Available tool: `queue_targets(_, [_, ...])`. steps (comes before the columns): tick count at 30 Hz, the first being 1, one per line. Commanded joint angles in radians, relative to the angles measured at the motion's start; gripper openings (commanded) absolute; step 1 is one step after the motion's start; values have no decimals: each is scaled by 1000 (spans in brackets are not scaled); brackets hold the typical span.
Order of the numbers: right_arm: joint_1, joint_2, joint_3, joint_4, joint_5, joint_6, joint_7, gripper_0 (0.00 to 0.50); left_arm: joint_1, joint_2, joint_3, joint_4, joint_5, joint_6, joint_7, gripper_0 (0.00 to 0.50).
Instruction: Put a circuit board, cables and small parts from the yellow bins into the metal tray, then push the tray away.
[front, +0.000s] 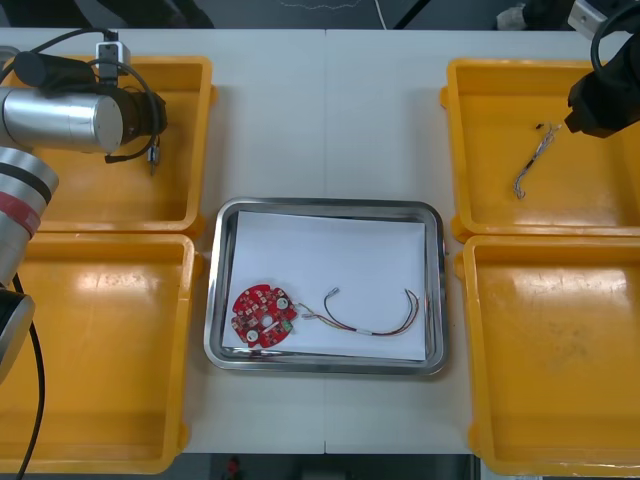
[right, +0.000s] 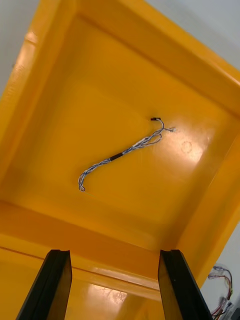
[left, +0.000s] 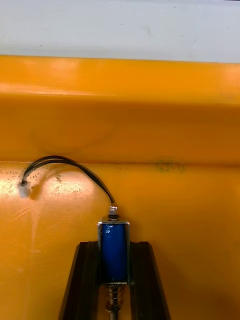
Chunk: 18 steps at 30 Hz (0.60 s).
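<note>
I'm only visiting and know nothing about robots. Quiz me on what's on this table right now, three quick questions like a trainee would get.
1. True or false: the round red board lies inside the metal tray.
2. What is the left gripper shut on? A) a small blue metal part with a black cable B) a screwdriver C) nothing
3. Fill in: the right gripper, fingers ____, hangs over the twisted blue and white cable in a yellow bin.

Key: 1 true; 2 A; 3 open.
</note>
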Motion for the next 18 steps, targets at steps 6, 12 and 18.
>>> queue_targets(6, [-104,5,-79,250,58,3,-69,500,-50,4,-2,-9,-1,20,43,0])
queue_targets(12, [-241,57,-93,485,170,3,-89,500,-50,17,58,-79,-13,155,45,0])
queue_targets(18, [-311,103,-142,634,221,3,-187,500,-50,36,127,-165,-15,265,62,0])
